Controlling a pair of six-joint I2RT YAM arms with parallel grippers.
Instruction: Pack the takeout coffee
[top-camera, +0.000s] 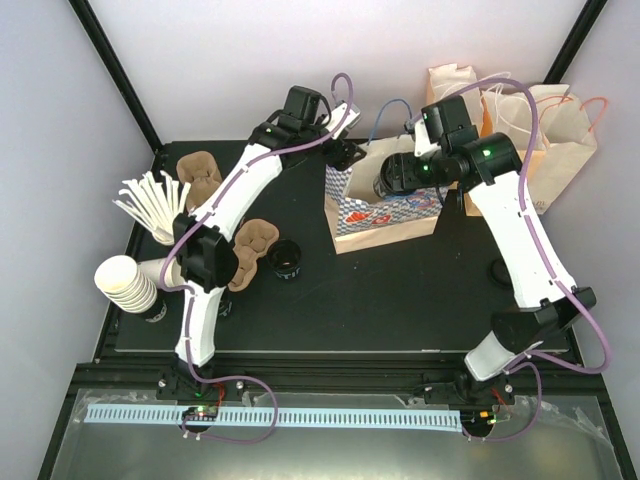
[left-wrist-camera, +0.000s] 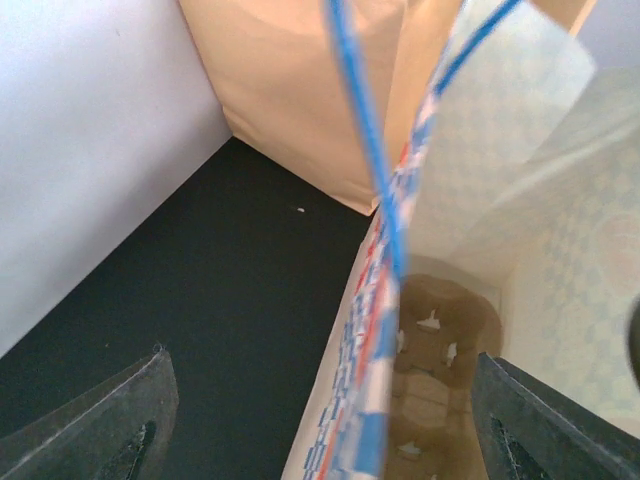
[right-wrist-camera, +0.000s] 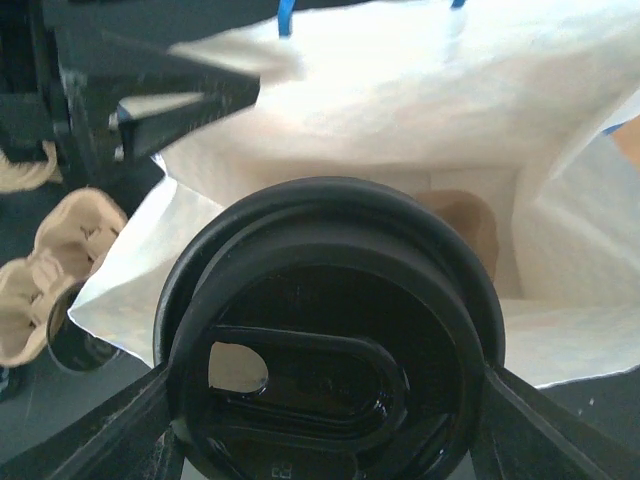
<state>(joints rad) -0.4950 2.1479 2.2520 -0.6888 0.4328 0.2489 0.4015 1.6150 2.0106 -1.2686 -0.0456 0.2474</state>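
The takeout coffee (right-wrist-camera: 330, 340), a small black cup with a round black lid, is held between the fingers of my right gripper (right-wrist-camera: 325, 390). From above, the right gripper (top-camera: 392, 178) holds it over the open mouth of the blue-patterned paper bag (top-camera: 385, 215). A brown cup carrier (left-wrist-camera: 440, 350) lies on the bag's floor. My left gripper (left-wrist-camera: 322, 360) is open, and its fingers (left-wrist-camera: 110, 430) stand either side of the bag's left wall (left-wrist-camera: 365, 400) without touching it. In the top view the left gripper (top-camera: 345, 152) is at the bag's left rim.
A second black cup (top-camera: 288, 260) stands on the black mat beside a pulp carrier (top-camera: 252, 250). Another carrier (top-camera: 200, 175), white stirrers (top-camera: 150, 205) and stacked cream cups (top-camera: 125, 280) are at the left. Brown paper bags (top-camera: 520, 130) stand at the back right.
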